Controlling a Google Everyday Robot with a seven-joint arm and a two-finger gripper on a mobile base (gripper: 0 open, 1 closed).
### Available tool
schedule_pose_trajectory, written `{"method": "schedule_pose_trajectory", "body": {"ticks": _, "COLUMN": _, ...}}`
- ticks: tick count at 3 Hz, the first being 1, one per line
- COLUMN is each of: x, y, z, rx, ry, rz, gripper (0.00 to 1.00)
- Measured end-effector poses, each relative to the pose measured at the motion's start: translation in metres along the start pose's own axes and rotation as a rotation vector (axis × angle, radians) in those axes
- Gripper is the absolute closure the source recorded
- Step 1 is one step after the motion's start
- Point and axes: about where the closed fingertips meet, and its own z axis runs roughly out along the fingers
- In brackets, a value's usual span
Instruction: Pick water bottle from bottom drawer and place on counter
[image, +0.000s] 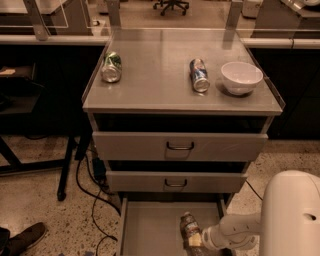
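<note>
The water bottle (189, 229), clear with a label band, is held up off the floor of the open bottom drawer (145, 227), right of its middle, cap end toward the cabinet. My gripper (196, 245) reaches in from the right on a white arm and is shut on the bottle's near end, raised off the drawer's floor. The counter (160, 75) is the flat grey top of the cabinet, well above the gripper.
On the counter lie a green can (111, 66) at the left, a blue can (199, 75) and a white bowl (241, 77) at the right. The two upper drawers (179, 146) stand slightly open. Cables (92, 200) and a shoe (22, 240) lie on the floor at the left.
</note>
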Motion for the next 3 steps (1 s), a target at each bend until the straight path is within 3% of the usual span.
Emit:
{"method": "schedule_pose_trajectory", "body": {"ticks": 1, "x": 0.001, "y": -0.001, "z": -0.002, "rx": 0.0, "ry": 0.0, "rz": 0.002, "gripper": 1.0}}
{"method": "schedule_pose_trajectory", "body": {"ticks": 2, "x": -0.001, "y": 0.007, "z": -0.025, "rx": -0.03, "ry": -0.024, "rz": 0.011, "gripper": 1.0}}
{"method": "schedule_pose_trajectory", "body": {"ticks": 3, "x": 0.0, "y": 0.013, "z": -0.07, "rx": -0.039, "ry": -0.077, "rz": 0.029, "gripper": 1.0}}
